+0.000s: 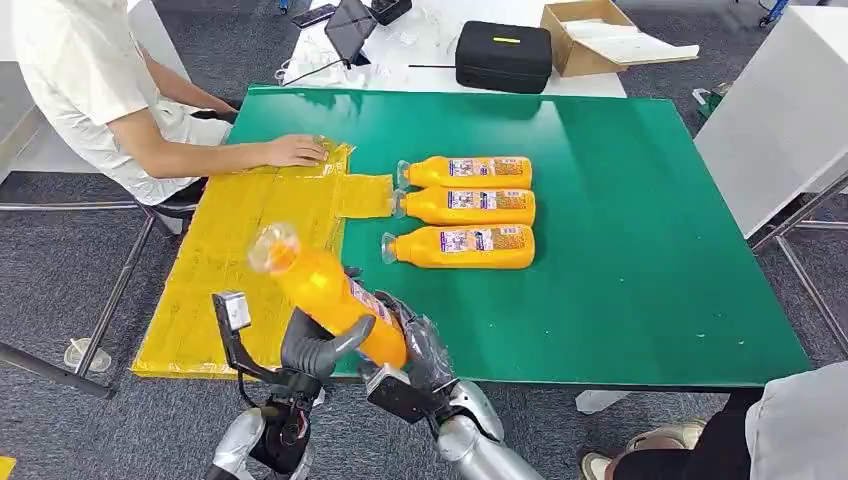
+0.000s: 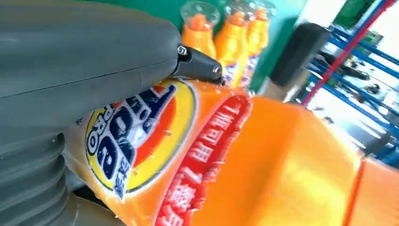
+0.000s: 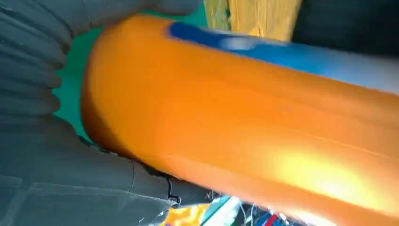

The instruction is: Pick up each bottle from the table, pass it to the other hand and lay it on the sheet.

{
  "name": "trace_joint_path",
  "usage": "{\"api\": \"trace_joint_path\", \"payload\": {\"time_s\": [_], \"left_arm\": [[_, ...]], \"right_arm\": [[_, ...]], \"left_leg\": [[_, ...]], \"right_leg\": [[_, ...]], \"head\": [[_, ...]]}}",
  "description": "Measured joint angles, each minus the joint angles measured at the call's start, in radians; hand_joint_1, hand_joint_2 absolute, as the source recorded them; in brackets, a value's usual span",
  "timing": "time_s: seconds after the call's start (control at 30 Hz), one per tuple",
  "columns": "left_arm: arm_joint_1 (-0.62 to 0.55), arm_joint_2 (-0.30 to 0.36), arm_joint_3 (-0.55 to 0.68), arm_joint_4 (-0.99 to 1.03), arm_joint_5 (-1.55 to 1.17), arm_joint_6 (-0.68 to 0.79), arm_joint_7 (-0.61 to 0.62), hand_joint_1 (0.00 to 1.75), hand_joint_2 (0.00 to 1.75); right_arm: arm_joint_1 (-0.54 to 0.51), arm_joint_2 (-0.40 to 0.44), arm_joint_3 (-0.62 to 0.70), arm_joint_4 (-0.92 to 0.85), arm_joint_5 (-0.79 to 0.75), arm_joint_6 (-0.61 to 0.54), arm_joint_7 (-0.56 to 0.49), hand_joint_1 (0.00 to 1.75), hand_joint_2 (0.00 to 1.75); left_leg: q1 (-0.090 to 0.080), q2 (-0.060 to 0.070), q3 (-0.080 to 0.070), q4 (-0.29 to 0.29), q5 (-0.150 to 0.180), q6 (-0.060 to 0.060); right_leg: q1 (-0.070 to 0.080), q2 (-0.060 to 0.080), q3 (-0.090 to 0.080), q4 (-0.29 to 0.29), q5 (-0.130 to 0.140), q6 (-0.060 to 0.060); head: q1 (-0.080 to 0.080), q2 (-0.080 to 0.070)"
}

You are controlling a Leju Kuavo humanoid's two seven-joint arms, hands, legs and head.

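Note:
An orange bottle (image 1: 325,290) with a clear cap is tilted in the air over the table's front edge, cap toward the yellow sheet (image 1: 240,250). My left hand (image 1: 315,350) wraps its middle from below. My right hand (image 1: 420,350) grips its base end. The left wrist view has my left hand (image 2: 70,70) lying over the bottle's label (image 2: 141,136). In the right wrist view the orange body (image 3: 244,113) lies against my right hand (image 3: 47,165). Three more orange bottles (image 1: 470,171), (image 1: 470,206), (image 1: 465,246) lie side by side on the green table (image 1: 640,250).
A person in a white shirt sits at the far left with one hand (image 1: 295,150) resting on the sheet's far corner. Behind the green table, a white table carries a black case (image 1: 503,55) and a cardboard box (image 1: 600,35). Another person's leg shows at the lower right.

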Motion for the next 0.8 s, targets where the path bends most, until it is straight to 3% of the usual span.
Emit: {"api": "trace_joint_path", "payload": {"time_s": [0.4, 0.43, 0.57, 0.7, 0.8], "left_arm": [[0.065, 0.003, 0.061, -0.076, 0.141, -0.052, 0.040, 1.75, 1.75], [0.071, 0.005, 0.064, -0.084, 0.144, -0.051, 0.039, 1.75, 1.75], [0.075, 0.006, 0.074, -0.102, 0.080, 0.000, 0.004, 1.75, 1.75], [0.057, 0.012, 0.054, -0.105, -0.331, 0.254, -0.091, 1.75, 1.75], [0.046, 0.017, 0.049, -0.099, -0.431, 0.299, -0.101, 1.75, 1.75]], "right_arm": [[0.017, 0.021, 0.028, 0.025, -0.012, 0.000, -0.023, 0.00, 1.75], [0.020, 0.022, 0.031, 0.025, -0.013, 0.001, -0.024, 0.00, 0.00], [0.041, 0.022, 0.033, 0.029, -0.013, -0.011, -0.028, 0.00, 0.00], [0.084, 0.017, 0.034, 0.033, 0.013, -0.106, -0.034, 0.00, 0.00], [0.097, 0.007, 0.029, 0.033, 0.019, -0.126, -0.034, 0.00, 0.00]], "left_leg": [[0.000, 0.001, 0.000, 0.000, 0.000, 0.000], [0.000, 0.000, 0.000, 0.000, 0.000, 0.000], [0.000, 0.000, -0.001, 0.000, 0.000, 0.000], [0.000, 0.000, -0.001, 0.000, 0.000, 0.000], [0.000, 0.000, -0.001, 0.000, 0.000, 0.000]], "right_leg": [[0.000, 0.000, -0.001, 0.000, 0.000, 0.000], [0.000, 0.001, -0.001, 0.000, 0.000, 0.000], [0.000, 0.000, -0.001, 0.000, 0.000, 0.000], [0.000, 0.000, -0.002, 0.000, 0.000, 0.000], [0.000, 0.000, -0.002, 0.000, 0.000, 0.000]], "head": [[0.000, 0.000], [0.000, 0.000], [0.000, 0.000], [0.000, 0.000], [0.000, 0.000]]}}
